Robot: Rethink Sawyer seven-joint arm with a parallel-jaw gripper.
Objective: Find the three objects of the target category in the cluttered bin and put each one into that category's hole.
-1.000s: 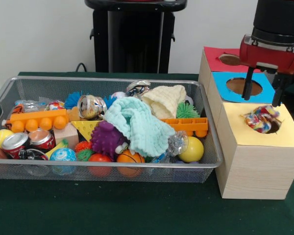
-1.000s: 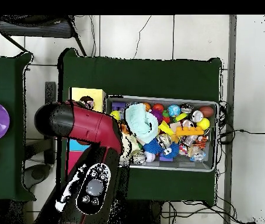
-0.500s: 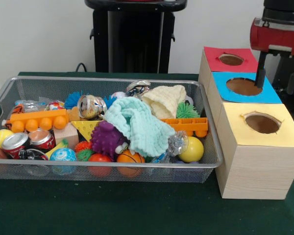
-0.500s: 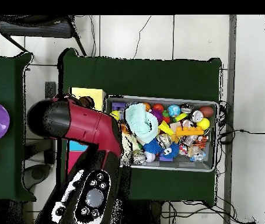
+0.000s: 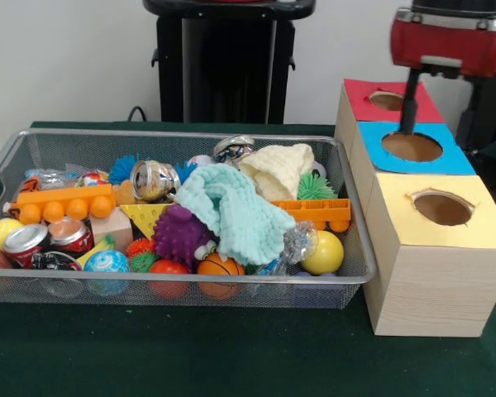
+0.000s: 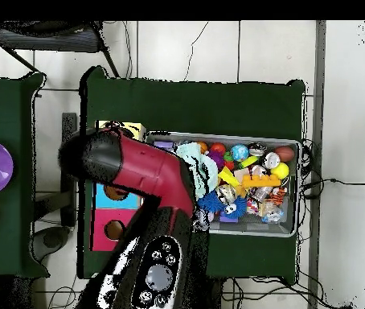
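I've got the gripper point(image 5: 440, 98) high over the blue hole point(image 5: 412, 146), fingers apart, holding nothing. Target category unclear to me; candidates all sit in the wire bin point(image 5: 33, 151), right of and below the gripper, so next reach goes rightward

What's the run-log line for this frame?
gripper: open, empty, above blue hole | yellow hole: nothing visible | bin: full, teal cloth on top
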